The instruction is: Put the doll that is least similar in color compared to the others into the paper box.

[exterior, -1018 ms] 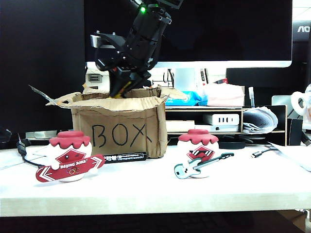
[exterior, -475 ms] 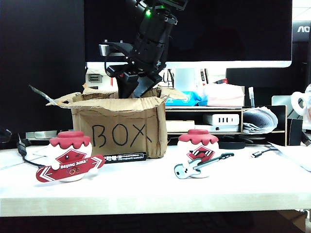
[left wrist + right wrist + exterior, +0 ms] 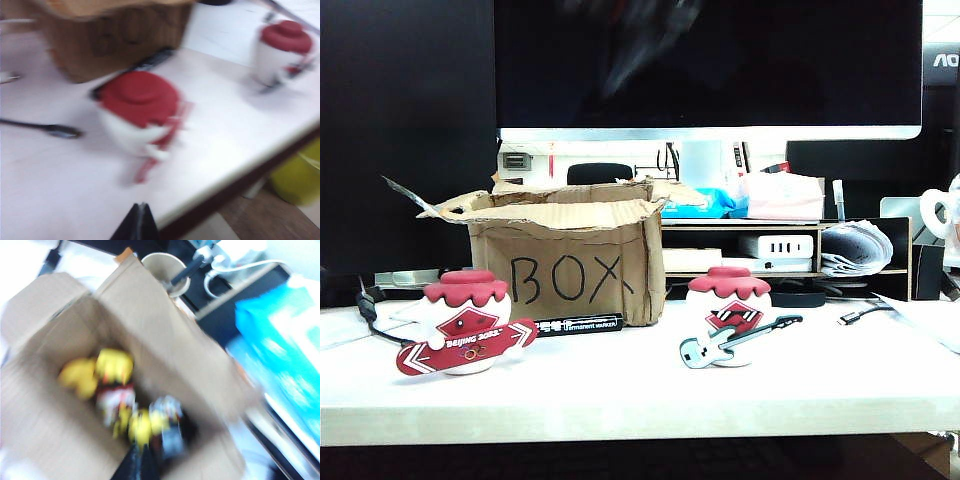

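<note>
The doll (image 3: pixel 114 365) is a blurred yellow shape lying on the floor of the paper box (image 3: pixel 45 440), among other yellow and dark bits. My right gripper (image 3: pixel 141 450) hovers above the box opening, shut and holding nothing. In the exterior view the brown paper box (image 3: pixel 560 265) marked "BOX" hides the doll, and the right arm (image 3: pixel 640 40) is only a dark blur high above it. My left gripper (image 3: pixel 141 207) is shut and empty, near the table's front edge, short of the red-and-white snowboard doll (image 3: pixel 137 112).
The snowboard doll (image 3: pixel 467 322) stands left of the box front, and the guitar doll (image 3: pixel 728 318) to its right. A black marker (image 3: pixel 578 324) lies at the box's foot. A black cable (image 3: pixel 50 129) runs over the table. A monitor and cluttered shelves stand behind.
The right arm has risen from the box opening to the top of the exterior view. Its jaws stood apart just above the box half a second ago.
</note>
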Tool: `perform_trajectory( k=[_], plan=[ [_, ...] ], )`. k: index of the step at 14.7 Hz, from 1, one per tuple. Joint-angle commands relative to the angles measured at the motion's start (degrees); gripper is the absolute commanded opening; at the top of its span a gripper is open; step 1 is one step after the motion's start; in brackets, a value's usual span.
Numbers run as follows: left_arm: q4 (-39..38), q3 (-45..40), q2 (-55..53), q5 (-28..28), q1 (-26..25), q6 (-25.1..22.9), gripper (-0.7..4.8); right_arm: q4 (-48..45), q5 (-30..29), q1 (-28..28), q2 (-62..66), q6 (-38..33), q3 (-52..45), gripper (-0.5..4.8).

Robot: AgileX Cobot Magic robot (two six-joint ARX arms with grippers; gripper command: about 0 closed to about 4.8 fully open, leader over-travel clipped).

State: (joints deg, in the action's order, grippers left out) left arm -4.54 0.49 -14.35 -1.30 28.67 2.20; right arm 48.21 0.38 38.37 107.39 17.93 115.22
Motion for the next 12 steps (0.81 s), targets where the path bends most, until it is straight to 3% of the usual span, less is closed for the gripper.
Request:
perform_trajectory(
  k=[1, 6, 12],
  plan=[
    [0.3, 0.1, 1.1, 0.0, -10.0, 0.0, -0.05, 9.8, -0.5, 0.1, -5.9, -1.7, 0.0, -0.08],
    [0.3, 0.0, 11.1, 0.0, -26.2, 0.0, -0.05, 14.3, -0.5, 1.6, -15.8, -5.4, -4.9, -0.08],
    [0.6, 0.0, 14.2, 0.0, -28.3, 0.0, -0.05, 2.3, -0.5, 4.2, -40.3, -11.4, -33.7, -0.08]
  ],
)
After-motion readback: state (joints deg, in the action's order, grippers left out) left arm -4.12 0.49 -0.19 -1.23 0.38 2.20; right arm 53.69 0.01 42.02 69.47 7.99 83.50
